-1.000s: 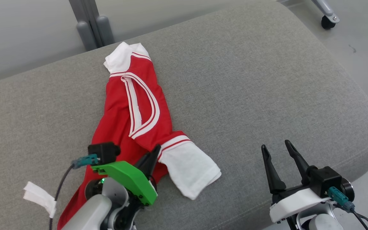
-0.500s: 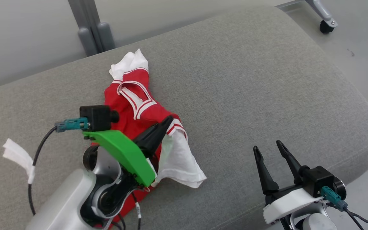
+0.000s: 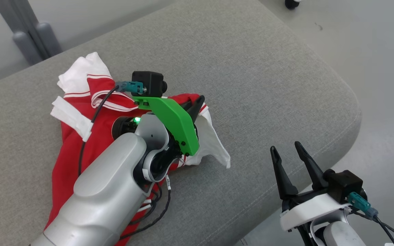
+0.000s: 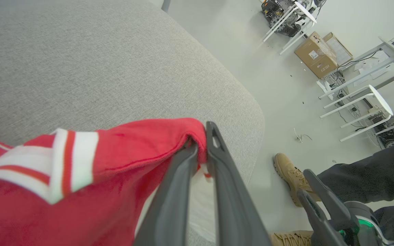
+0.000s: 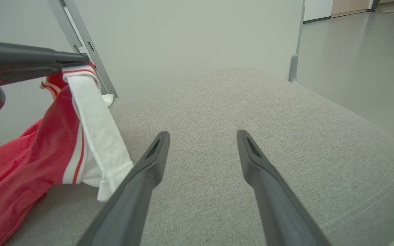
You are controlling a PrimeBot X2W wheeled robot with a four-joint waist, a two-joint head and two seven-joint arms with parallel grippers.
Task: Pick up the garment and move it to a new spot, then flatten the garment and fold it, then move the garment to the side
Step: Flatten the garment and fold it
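Garment (image 3: pixel 70 136), red with white trim, lay bunched on the grey cushion (image 3: pixel 251 85) in the head view, one edge raised at the left hand (image 3: pixel 198 101). The left wrist view showed that hand clenched on a red fold. In the right wrist view the right hand (image 5: pixel 202 132) was released, its fingers spread above bare cushion.

Soft cloth garment (image 3: pixel 63 153), matt grey cushion (image 3: pixel 251 85) (woven, slightly rough).

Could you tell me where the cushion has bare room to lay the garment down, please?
The widest bare patch is the right half of the cushion, between the garment, the rounded edge and the open right gripper. A narrower strip runs behind the garment. The left side is crowded: the garment is heaped there, with the left gripper clamped on it.
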